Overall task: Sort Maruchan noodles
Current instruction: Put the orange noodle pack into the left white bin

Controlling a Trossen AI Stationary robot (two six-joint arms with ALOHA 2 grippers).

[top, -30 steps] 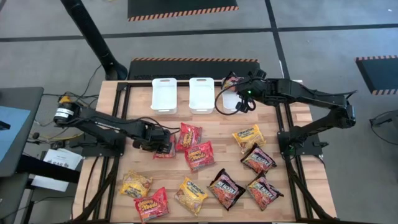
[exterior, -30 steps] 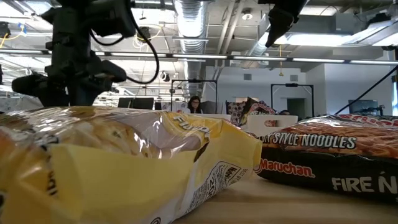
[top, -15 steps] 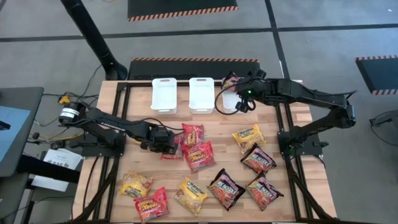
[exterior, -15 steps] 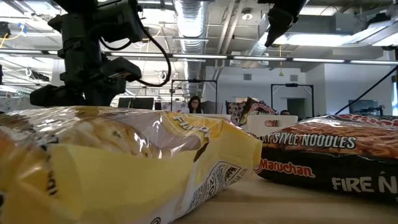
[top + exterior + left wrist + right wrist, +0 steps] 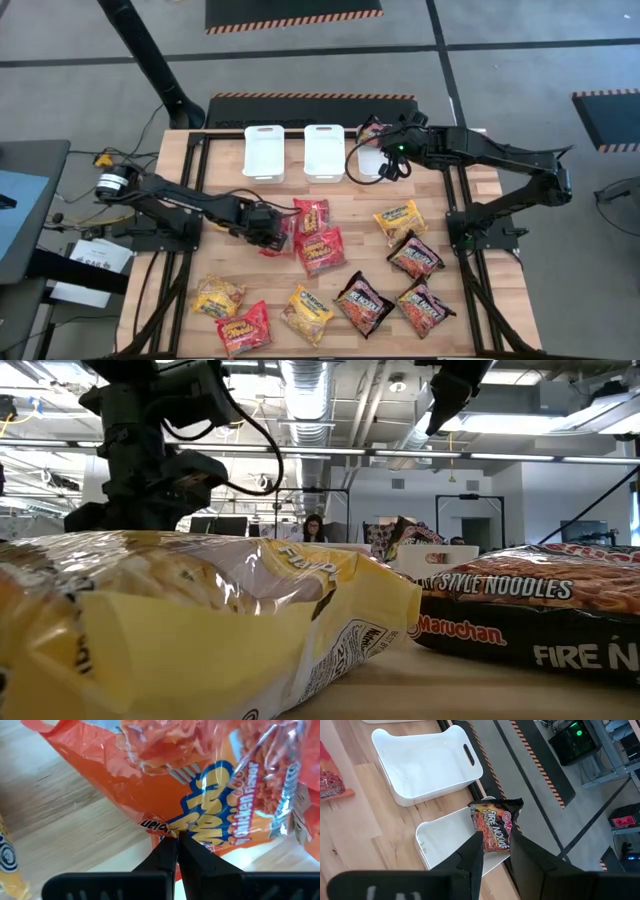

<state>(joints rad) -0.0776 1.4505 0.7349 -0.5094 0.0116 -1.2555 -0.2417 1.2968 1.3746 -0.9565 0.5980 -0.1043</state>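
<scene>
My left pincer (image 5: 272,226) is pressed together on the edge of a red packet (image 5: 200,795) — in the left wrist view I can see the two fingertips (image 5: 167,851) meeting right on the crinkled plastic at its printed lower border, with the bare wood of the desk (image 5: 225,190) beneath. In the high view that pincer sits just to the left of the small cluster of red packets (image 5: 312,232) at the middle of the desk, and I'll use that cluster as my landmark. My right pincer (image 5: 378,133) is well beyond the cluster, over toward the far right, above the rightmost white tub (image 5: 445,837); it is empty and part open, and a dark Fire Noodle packet (image 5: 495,824) leans in that tub at its far end. The other two white tubs (image 5: 264,150) stand in a row to the left of it, beyond the cluster. To the right of the cluster lie a yellow packet (image 5: 399,219) and a dark one (image 5: 416,258); nearer my side of it — along the front of the desk — the remaining yellow, red and dark packets (image 5: 308,313) are scattered flat, apart from one another.
</scene>
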